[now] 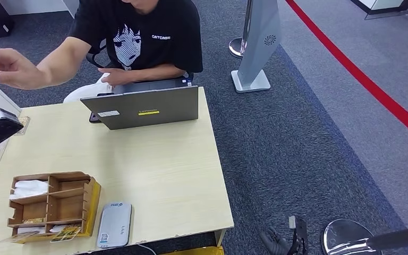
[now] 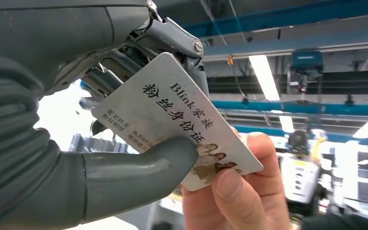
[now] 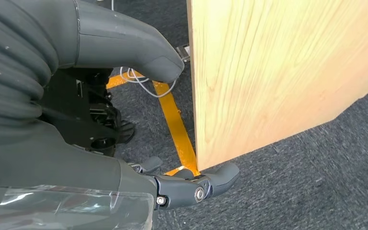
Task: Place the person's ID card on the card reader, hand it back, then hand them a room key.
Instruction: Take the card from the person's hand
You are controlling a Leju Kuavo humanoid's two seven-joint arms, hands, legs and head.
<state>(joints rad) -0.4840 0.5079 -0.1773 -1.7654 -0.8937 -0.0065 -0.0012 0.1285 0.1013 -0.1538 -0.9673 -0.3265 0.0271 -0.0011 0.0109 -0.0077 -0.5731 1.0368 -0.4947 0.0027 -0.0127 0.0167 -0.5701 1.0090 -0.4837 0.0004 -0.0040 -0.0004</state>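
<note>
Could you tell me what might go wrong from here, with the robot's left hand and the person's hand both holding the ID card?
1. The left hand and the person's hand both grip the ID card; a pull from either side could bend it or make it slip.
2. The person pinches just one corner, so if the robot's thumb lets go, the card may drop.
3. The card is held off the table, so a fall could end on the carpet.

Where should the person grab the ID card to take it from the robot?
By the free corner of the ID card, opposite the left hand. The thumb and fingers pinch one end, and the person's hand already holds the bare end.
</note>
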